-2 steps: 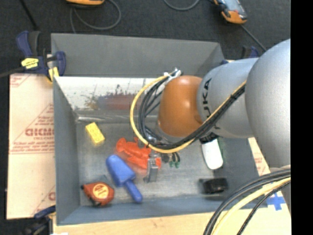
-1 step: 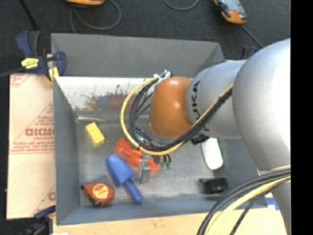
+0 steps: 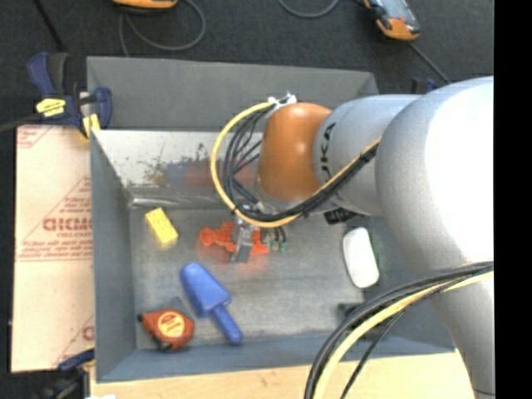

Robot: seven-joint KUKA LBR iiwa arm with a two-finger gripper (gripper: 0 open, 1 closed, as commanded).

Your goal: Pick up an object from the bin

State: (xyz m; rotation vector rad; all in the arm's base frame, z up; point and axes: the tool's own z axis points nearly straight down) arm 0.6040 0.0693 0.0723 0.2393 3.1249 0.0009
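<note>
My gripper (image 3: 243, 243) is down at the middle of the bin (image 3: 166, 98) floor, right on the orange toy (image 3: 213, 238). Toy sticks out on both sides of me, bigger part to the view's left. Spread or clamped on it: can't tell, my own wrist cover and cables block the line of sight (so I'm not calling it held). Neighbours:
- yellow block (image 3: 160, 225), near, to the view's left, close to the back wall
- blue scoop (image 3: 208, 296), near, toward the front wall, handle pointing front-right
- tape measure (image 3: 169, 326), front-left corner, just beside the scoop
- white lump (image 3: 360, 257), well apart, right side under my arm
</note>
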